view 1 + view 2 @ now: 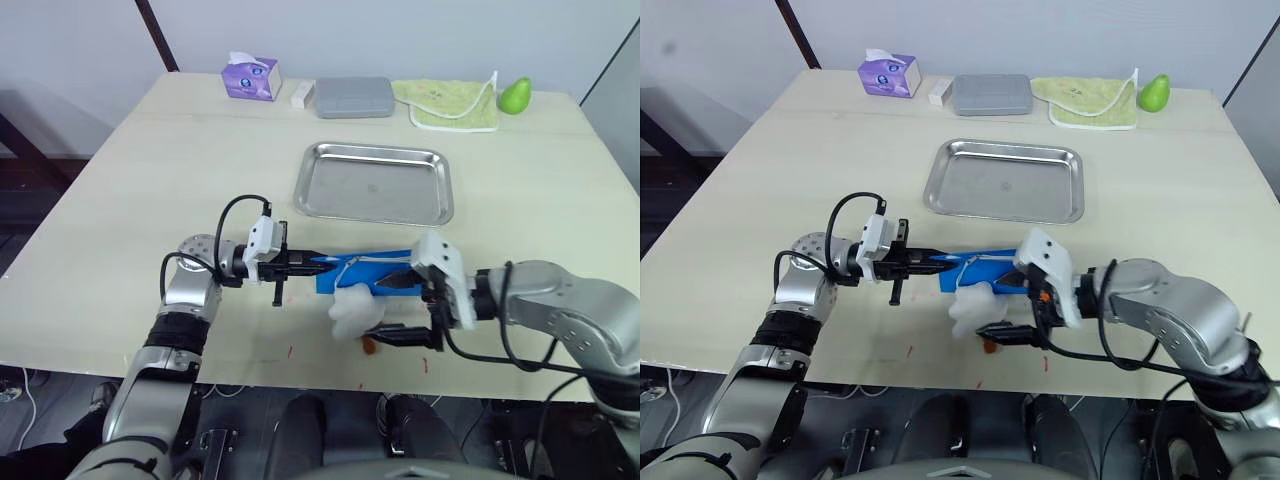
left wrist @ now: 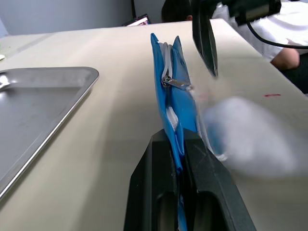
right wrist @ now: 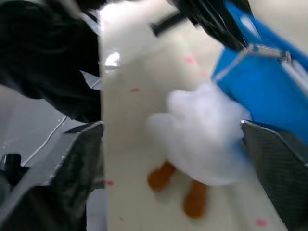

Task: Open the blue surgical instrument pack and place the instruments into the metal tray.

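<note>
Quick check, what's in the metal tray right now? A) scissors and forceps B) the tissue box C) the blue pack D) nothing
D: the metal tray shows only bare steel, while the blue surgical instrument pack lies on the table nearer the robot, pinched in the left gripper.

1. We see the surgical instrument pack (image 1: 365,270) near the table's (image 1: 120,210) near edge, between the left gripper (image 1: 312,264) and right gripper (image 1: 405,310).
2. The metal tray (image 1: 375,183) lies just beyond it.
3. Along the far edge, left to right: tissue box (image 1: 251,77), case (image 1: 353,97), cloth (image 1: 447,104), pear (image 1: 515,95).
</note>
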